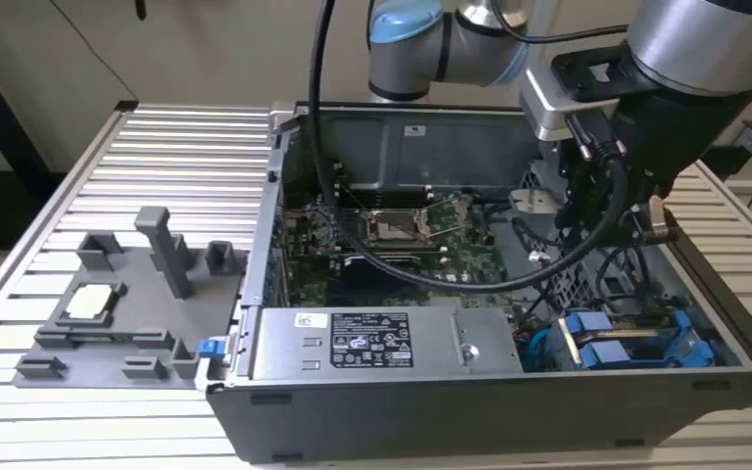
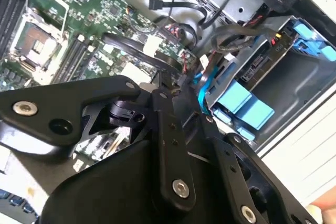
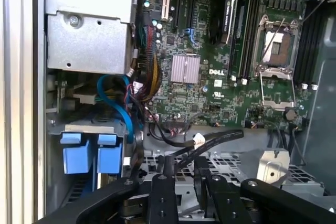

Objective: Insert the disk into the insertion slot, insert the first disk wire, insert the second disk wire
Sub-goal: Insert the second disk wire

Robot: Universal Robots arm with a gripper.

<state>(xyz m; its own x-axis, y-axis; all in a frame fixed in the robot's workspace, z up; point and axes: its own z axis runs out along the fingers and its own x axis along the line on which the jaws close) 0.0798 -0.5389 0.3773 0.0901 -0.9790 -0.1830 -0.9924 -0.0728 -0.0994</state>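
Nearest the viewer, the open computer case [image 1: 481, 421] stands on a slatted table [image 1: 89, 196]. The arm [image 1: 703, 39] enters at the upper right of the exterior view and bends steeply down, with its wrist above the case. In the first wrist view the gripper [image 3: 182, 167] hangs over a perforated cage [image 3: 231, 163], close to a black wire [image 3: 223, 136]. The gripper is partly open. The disk [image 1: 607, 352] sits in the insertion slot [image 2: 294, 80], lower right of the exterior view, beside the grey metal box [image 1: 376, 343].
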